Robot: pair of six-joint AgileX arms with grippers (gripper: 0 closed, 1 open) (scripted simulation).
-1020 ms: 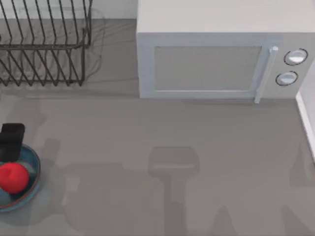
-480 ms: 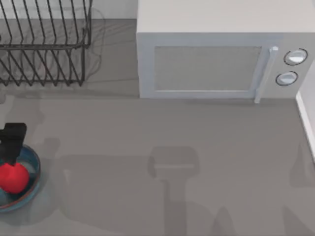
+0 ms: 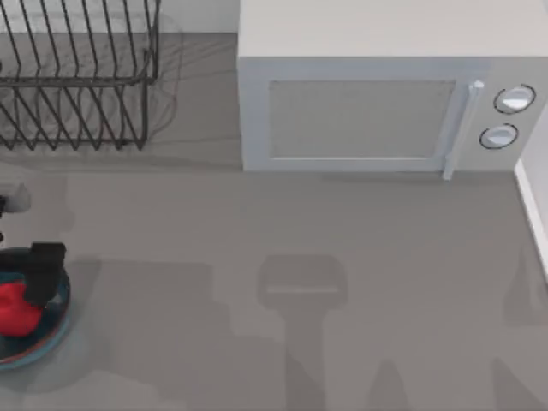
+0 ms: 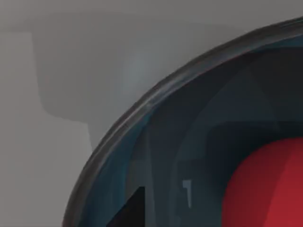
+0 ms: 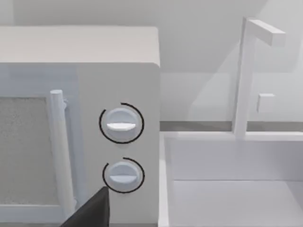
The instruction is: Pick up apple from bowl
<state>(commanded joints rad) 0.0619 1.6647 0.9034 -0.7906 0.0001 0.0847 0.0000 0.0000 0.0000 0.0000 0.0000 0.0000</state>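
Grey table (image 3: pixel 282 257) fills the top view, with a white microwave (image 3: pixel 377 103) at the back and a black wire dish rack (image 3: pixel 77 77) at the back left, cut off by the frame. At the far left edge you can find the blue bowl (image 3: pixel 47 334), partly cut off by the frame. The red apple (image 3: pixel 15 308) lies inside it, its upper right side hidden by your left pincer (image 3: pixel 43 270). That pincer is a dark block touching or overlapping the apple; you cannot tell from here how its fingers stand. Compared with half a second ago, the pincer has shifted a little right and lower over the bowl, and it now covers more of the apple. The bowl has tilted a little and the apple has shifted slightly left.

From the left wrist view, you look closely into the bowl (image 4: pixel 142 113). Its dark rim curves across the picture, with grey table outside it. The apple (image 4: pixel 270 189) is inside the bowl, cut off at the picture's edge. A dark finger tip (image 4: pixel 130 210) pokes in at the edge, inside the bowl and apart from the apple; whether the pincer is wide or narrow cannot be told.

From the right wrist view, you see the microwave (image 5: pixel 118 71) with its two round knobs (image 5: pixel 121 124), a handle (image 5: pixel 59 151) and a white sink (image 5: pixel 227 189) beside it. A dark corner of the right pincer (image 5: pixel 92 210) shows at the edge; its state cannot be told.
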